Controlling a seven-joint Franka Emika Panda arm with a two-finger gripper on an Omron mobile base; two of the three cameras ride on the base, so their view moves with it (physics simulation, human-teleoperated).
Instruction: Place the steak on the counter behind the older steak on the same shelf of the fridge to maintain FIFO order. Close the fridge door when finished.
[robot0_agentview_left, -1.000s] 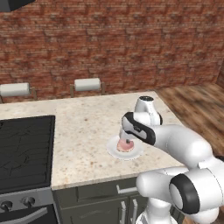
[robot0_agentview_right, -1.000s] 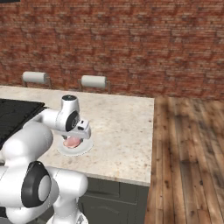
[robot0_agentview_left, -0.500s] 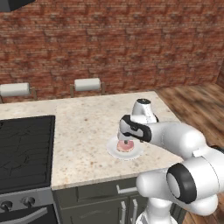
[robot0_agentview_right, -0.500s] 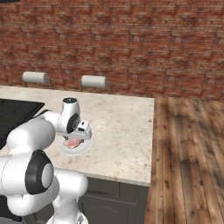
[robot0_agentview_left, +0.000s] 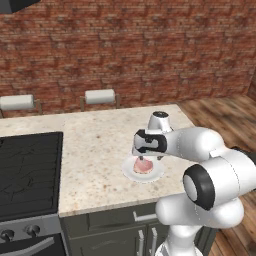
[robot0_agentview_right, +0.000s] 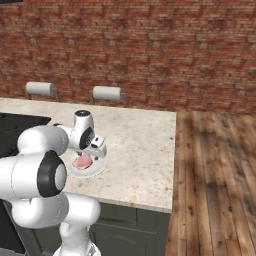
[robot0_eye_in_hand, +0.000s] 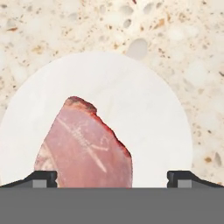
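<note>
While wide, fingers (robot0_eye_in_hand: 111, 177) over steak (robot0_eye_in_hand: 85, 146)

I'm seeing the steak (robot0_eye_in_hand: 83, 148) showing pale pink w/ whitish streaks & a darker red rim, lying on a plain white plate (robot0_eye_in_hand: 148, 113). Counter (robot0_agentview_left: 95, 145) is looking beige, speckled w/ brown flecks. Stove top (robot0_agentview_left: 27, 170) is showing black; wall (robot0_agentview_left: 130, 45) red-brown brick.
</note>
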